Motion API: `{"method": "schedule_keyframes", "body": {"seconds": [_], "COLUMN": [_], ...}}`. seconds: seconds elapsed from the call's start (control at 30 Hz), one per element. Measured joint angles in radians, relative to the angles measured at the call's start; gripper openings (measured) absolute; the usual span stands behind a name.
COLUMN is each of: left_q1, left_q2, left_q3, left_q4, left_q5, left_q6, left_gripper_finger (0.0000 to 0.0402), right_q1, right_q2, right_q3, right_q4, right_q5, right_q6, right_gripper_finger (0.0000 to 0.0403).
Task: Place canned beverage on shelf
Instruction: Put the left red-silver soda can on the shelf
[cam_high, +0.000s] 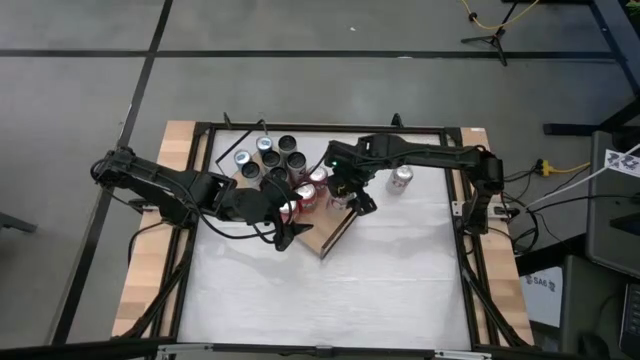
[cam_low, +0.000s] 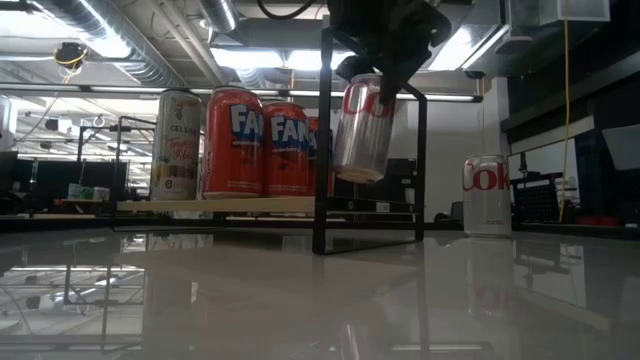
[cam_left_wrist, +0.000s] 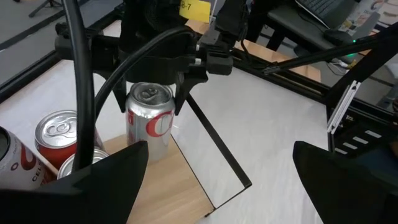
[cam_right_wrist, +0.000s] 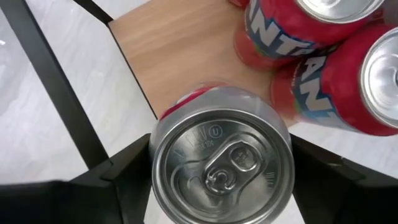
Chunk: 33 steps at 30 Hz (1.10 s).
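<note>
The shelf (cam_high: 335, 232) is a light-brown wooden board on a thin black frame, mid-table; it also shows in the low view (cam_low: 215, 205). Orange-red soda cans (cam_low: 250, 142) and a pale can (cam_low: 176, 145) stand on it. My right gripper (cam_high: 345, 192) is shut on a silver canned beverage (cam_low: 362, 128) above the board's free end (cam_right_wrist: 180, 56). My left gripper (cam_left_wrist: 217, 180) is open and empty, close to the shelf's near left side (cam_high: 290, 222). My right gripper pinches the silver can between its two fingers, one on each side of the can's wall just below the top rim (cam_right_wrist: 155, 168). The fingers (cam_right_wrist: 323, 177) come from above, pointing down. The can hangs slightly tilted, its bottom (cam_low: 355, 175) clear of the board.
Several cans stand in a cluster (cam_high: 265, 160) on the shelf. A silver cola can (cam_high: 402, 178) stands alone on the table to the right (cam_low: 487, 195). A black frame (cam_high: 460, 200) borders the white table top.
</note>
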Motion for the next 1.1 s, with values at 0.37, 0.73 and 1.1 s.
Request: {"method": "schedule_keyframes", "body": {"seconds": [0.37,0.73,1.1], "left_q1": [0.000,0.000,0.000], "left_q2": [0.000,0.000,0.001], "left_q3": [0.000,0.000,0.000], "left_q4": [0.000,0.000,0.001], "left_q5": [0.000,0.000,0.001], "left_q6": [0.000,0.000,-0.001], "left_gripper_finger": [0.0393,0.0393,0.0393], "right_q1": [0.000,0.000,-0.002], "right_q2": [0.000,0.000,0.039], "right_q3": [0.000,-0.001,0.002], "right_q4": [0.000,0.000,0.013], "right_q5": [-0.006,-0.007,-0.011], "right_q6": [0.000,0.000,0.006], "right_gripper_finger": [0.0299,0.0300,0.0299]}}
